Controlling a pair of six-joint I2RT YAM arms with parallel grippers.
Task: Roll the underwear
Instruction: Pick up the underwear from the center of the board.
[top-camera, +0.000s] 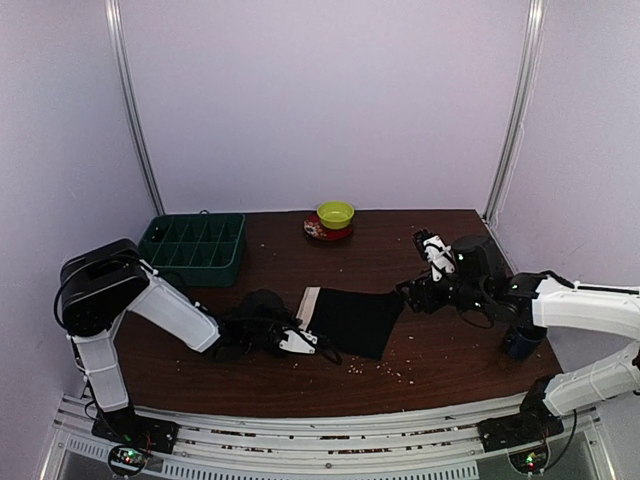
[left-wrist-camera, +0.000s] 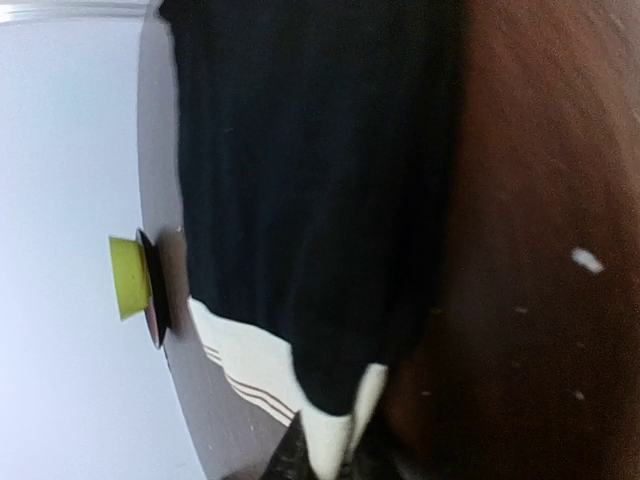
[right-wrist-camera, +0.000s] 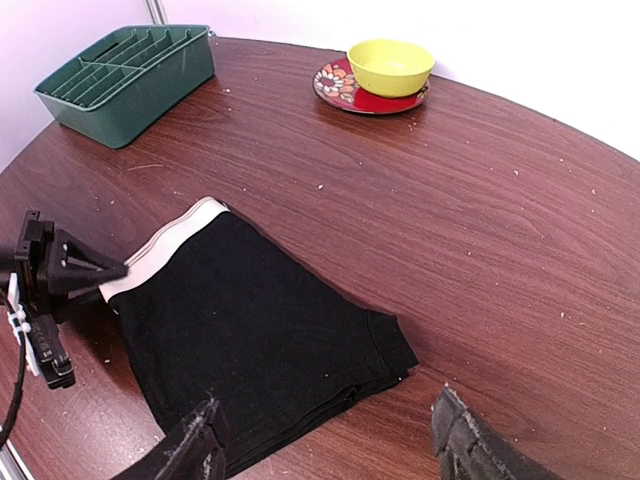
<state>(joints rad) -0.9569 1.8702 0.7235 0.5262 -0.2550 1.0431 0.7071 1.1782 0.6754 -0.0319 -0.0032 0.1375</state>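
one underwear (top-camera: 350, 318) — band stripes (left-wrist-camera: 250, 388), left wrist

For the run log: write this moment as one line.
underwear flat on table; left gripper pinching waistband; right gripper open near hem

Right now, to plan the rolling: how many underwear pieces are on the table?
1: the underwear lies flat on the table, centre, white band toward the left arm. Another may hide behind that arm.
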